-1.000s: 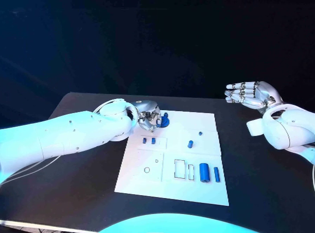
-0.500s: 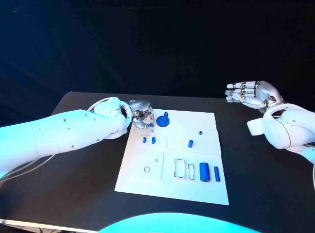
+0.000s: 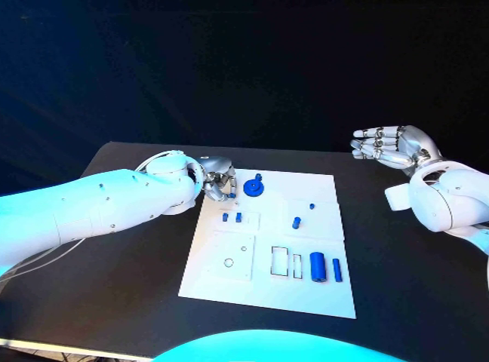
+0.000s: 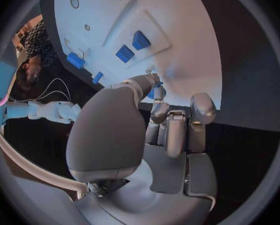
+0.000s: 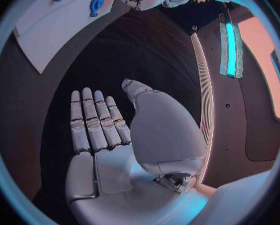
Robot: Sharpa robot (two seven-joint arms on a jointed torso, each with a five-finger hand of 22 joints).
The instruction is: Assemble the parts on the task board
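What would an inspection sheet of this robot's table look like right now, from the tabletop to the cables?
Surface: flat black table, white rectangular task board lying in its middle.
Job's things: round blue gear-like part at the board's far end; two small blue blocks; small blue peg; tiny blue stud; two blue cylinders lying flat beside outlined rectangular slots.
Clutter: nothing seen.
Hands: silver left hand at the board's far left corner, next to the gear, fingers curled, whether it pinches anything cannot be told; silver right hand raised off the board, fingers apart, empty.
Cables: thin white cable under the left arm.
Surroundings: dark backdrop.
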